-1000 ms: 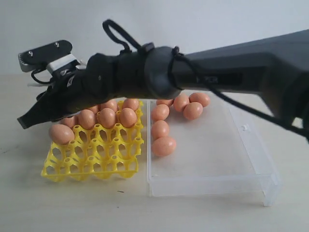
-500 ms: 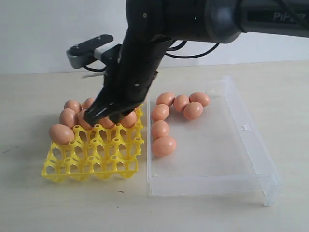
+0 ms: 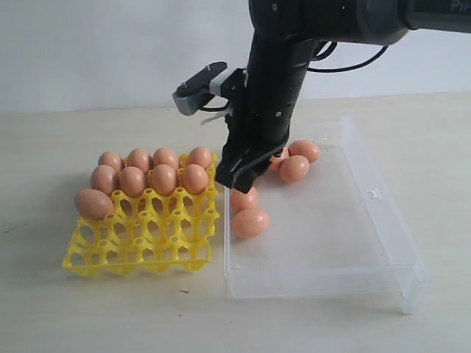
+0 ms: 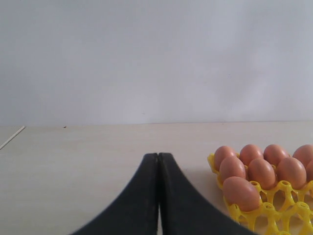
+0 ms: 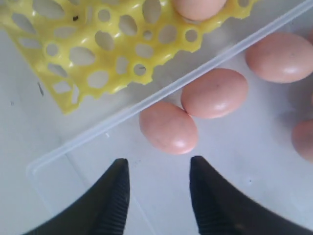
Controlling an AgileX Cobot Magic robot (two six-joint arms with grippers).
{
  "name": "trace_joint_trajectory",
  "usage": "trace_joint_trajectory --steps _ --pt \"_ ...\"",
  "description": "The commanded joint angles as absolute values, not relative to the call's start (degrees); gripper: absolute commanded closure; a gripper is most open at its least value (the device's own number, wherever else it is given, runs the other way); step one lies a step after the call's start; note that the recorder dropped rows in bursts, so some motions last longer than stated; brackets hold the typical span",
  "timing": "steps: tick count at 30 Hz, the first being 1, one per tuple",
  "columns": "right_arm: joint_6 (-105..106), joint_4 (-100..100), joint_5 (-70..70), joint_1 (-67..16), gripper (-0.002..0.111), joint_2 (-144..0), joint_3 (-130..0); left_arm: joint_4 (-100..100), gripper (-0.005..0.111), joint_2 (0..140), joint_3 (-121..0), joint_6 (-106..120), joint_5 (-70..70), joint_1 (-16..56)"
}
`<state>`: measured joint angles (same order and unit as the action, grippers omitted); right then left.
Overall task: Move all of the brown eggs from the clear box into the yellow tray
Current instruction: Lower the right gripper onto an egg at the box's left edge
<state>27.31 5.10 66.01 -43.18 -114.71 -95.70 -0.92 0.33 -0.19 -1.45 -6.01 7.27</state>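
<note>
"Where are the brown eggs (image 3: 163, 179)?"

"Nine sit in the cups of the yellow tray (image 3: 140, 254): two rows of four at the back, and one more at the left end of the next row. The others lie loose in the clear box (image 3: 368, 243), which stands just beside the tray on the table (image 3: 44, 309); two of them touch each other near the wall next to the tray; more lie toward the far end, partly behind my right arm."

"And your hands?"

"My right gripper (image 5: 157, 166) hangs over the box by that wall, fingers spread, nothing between them; the two touching eggs lie just beyond its tips. My left gripper (image 4: 158, 155) is near the tray, fingers pressed together, pinching nothing."
</note>
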Motion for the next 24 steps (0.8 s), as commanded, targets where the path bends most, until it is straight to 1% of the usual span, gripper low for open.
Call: trace_joint_trajectory --steps 1,6,11,19,24 --pt "40.14 4.56 67.15 -42.24 0.057 -114.10 -93.75 -0.50 0.107 0.00 0.00 -1.66 -5.88 7.42" --pt "46.00 4.02 62.46 -41.98 0.048 -114.10 -88.46 -0.50 0.107 0.00 0.00 -1.66 -5.88 7.42" --pt "53.71 4.42 53.09 -41.98 0.041 -114.10 -83.63 -0.50 0.107 0.00 0.00 -1.66 -5.88 7.42" --pt "63.50 10.88 49.68 -41.98 0.040 -114.50 -83.07 -0.50 0.107 0.00 0.00 -1.66 -5.88 7.42" --pt "64.41 11.69 50.48 -41.98 0.041 -116.41 -83.07 -0.50 0.107 0.00 0.00 -1.66 -5.88 7.42"
